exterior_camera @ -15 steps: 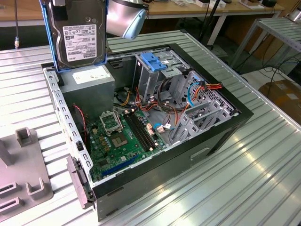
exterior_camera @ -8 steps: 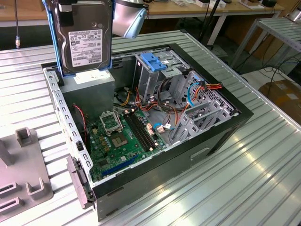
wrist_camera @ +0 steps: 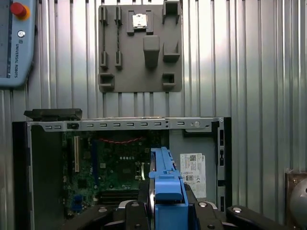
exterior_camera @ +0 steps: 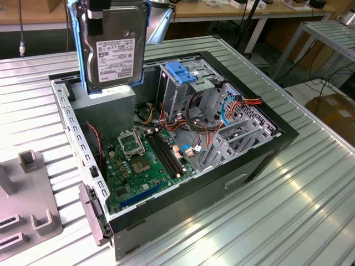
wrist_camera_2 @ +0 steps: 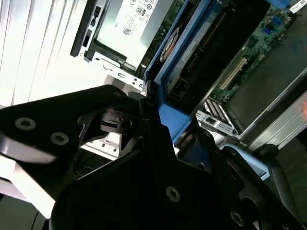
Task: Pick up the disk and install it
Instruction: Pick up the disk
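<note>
The disk (exterior_camera: 113, 47) hangs upright above the back left corner of the open computer case (exterior_camera: 280, 134), its white label facing the camera and blue rails down its sides. My gripper (exterior_camera: 95, 14) holds its top edge at the upper rim of the exterior view. In the first wrist view the disk (wrist_camera: 164, 184) shows edge-on as a blue rail between my fingers (wrist_camera: 139, 211). The second wrist view has the blue rail (wrist_camera_2: 165, 72) running out from the black gripper (wrist_camera_2: 153, 112). The disk's lower edge is just over the grey power-supply box (exterior_camera: 105, 105).
Inside the case lie the green motherboard (exterior_camera: 144, 160), a metal drive cage with a blue top handle (exterior_camera: 183, 72) and loose coloured cables (exterior_camera: 194, 130). A grey fixture plate (exterior_camera: 28, 216) sits on the ribbed table at the exterior view's left. A teach pendant (wrist_camera: 14, 43) lies beyond the case.
</note>
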`<state>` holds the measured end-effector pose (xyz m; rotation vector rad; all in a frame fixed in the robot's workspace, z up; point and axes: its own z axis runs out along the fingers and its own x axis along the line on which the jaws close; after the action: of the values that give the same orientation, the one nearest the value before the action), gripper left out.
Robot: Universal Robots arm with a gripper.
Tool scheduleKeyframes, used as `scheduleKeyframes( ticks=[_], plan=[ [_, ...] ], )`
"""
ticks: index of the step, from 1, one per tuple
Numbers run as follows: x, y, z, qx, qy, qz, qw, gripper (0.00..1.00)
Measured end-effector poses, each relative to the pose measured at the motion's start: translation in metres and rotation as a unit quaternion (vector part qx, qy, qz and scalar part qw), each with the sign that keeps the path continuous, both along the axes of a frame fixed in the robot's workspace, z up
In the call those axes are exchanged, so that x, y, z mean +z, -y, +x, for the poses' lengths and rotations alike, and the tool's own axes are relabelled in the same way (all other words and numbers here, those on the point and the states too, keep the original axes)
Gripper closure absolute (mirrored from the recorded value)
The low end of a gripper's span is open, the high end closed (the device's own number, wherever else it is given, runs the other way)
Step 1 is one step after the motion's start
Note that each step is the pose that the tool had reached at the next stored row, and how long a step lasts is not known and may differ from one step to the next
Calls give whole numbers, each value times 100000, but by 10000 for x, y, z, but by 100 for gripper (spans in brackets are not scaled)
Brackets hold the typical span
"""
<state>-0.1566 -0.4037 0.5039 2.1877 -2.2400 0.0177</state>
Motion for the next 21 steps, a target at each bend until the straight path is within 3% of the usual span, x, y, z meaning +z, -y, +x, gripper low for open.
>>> scheduleKeyframes(
  ticks=[3, 9, 11, 17, 21],
  plan=[
    [-7, 23, 171, 4, -9, -38, 100000, 63],
    [-22, 151, 226, -1, 2, -63, 100000, 63],
    [-29, 178, 285, -5, 3, -71, 100000, 63],
    [-44, 210, 524, -2, -11, -196, 100000, 63],
    [-45, 210, 531, -3, -13, -227, 100000, 63]
  ],
)
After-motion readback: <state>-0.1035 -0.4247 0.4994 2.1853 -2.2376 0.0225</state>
